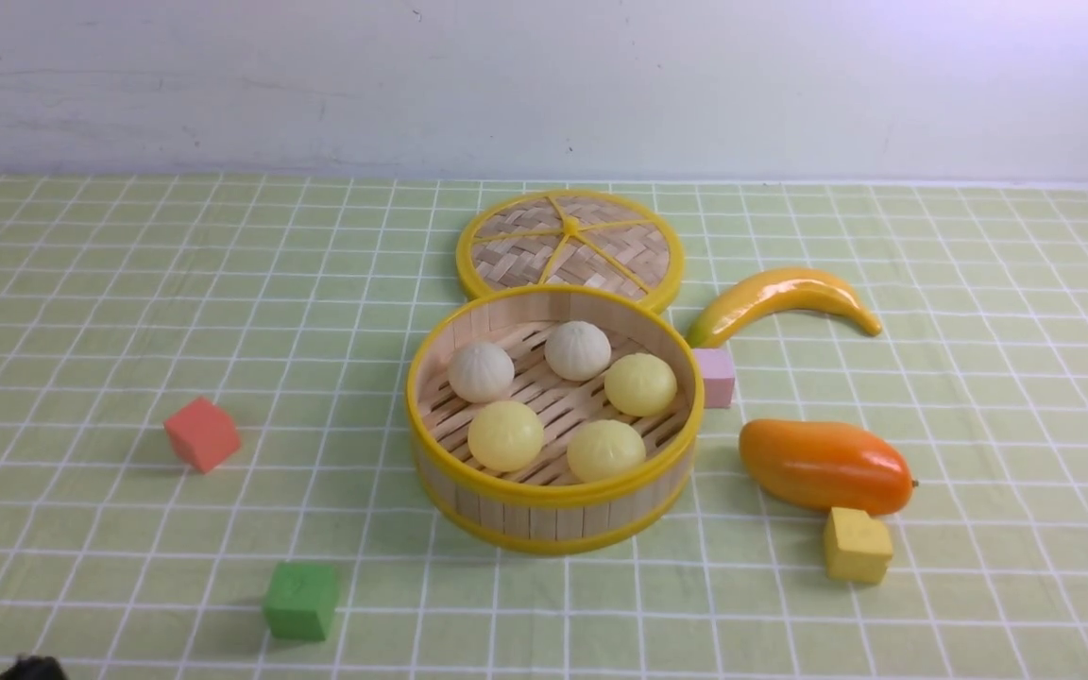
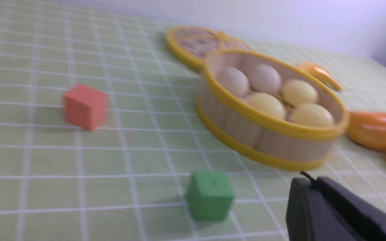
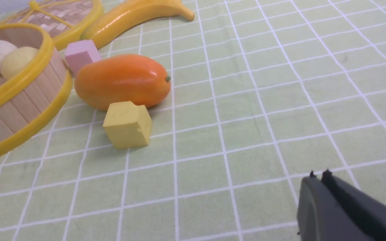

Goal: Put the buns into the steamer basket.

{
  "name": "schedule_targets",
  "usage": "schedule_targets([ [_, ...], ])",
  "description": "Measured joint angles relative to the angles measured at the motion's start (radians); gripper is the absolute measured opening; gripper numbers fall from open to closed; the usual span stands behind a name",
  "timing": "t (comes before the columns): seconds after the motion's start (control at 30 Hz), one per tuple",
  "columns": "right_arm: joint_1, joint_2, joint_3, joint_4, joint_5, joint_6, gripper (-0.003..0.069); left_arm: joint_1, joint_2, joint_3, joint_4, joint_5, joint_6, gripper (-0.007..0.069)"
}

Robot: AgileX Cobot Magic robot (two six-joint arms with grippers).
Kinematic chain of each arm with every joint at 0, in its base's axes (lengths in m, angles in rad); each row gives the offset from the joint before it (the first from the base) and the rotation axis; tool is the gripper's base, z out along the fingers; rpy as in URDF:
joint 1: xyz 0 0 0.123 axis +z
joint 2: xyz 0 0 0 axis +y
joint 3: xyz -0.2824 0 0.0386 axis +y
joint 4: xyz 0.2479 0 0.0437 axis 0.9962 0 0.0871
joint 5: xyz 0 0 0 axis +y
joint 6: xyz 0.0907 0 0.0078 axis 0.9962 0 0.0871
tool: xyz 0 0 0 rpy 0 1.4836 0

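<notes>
The round bamboo steamer basket (image 1: 553, 515) stands mid-table and holds several buns: two off-white pleated ones (image 1: 482, 371) (image 1: 578, 350) at its far side and three smooth pale yellow ones (image 1: 640, 384) (image 1: 505, 435) (image 1: 605, 450). The left wrist view shows the same basket (image 2: 280, 144) with buns (image 2: 266, 104) inside. My left gripper (image 2: 308, 179) is shut and empty, raised over the table's front-left edge, well away from the basket. The right wrist view shows my right gripper (image 3: 318, 175) shut and empty over bare cloth, well away from the basket (image 3: 18, 110). Only a dark corner of the left arm (image 1: 29, 669) enters the front view.
The flat woven lid (image 1: 569, 247) lies just behind the basket. A banana (image 1: 785, 297), pink cube (image 1: 716, 377), orange mango (image 1: 825, 465) and yellow cube (image 1: 857, 545) sit to its right. A red cube (image 1: 202, 433) and green cube (image 1: 301, 601) lie to its left.
</notes>
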Motion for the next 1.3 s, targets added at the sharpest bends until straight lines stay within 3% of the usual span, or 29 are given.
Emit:
schedule_targets([
  [0.1,0.000,-0.001,0.000,0.000,-0.001,0.001,0.0013,0.114,-0.050,0.003,0.000,0.161,-0.005,-0.0013],
  [0.23,0.000,-0.001,0.000,0.000,-0.001,0.003,0.0018,0.146,-0.052,0.011,-0.015,0.250,-0.006,-0.0013],
  [1.3,0.000,-0.001,0.001,0.000,-0.005,0.003,0.0059,0.146,-0.052,0.011,-0.021,0.251,-0.006,-0.0013],
])
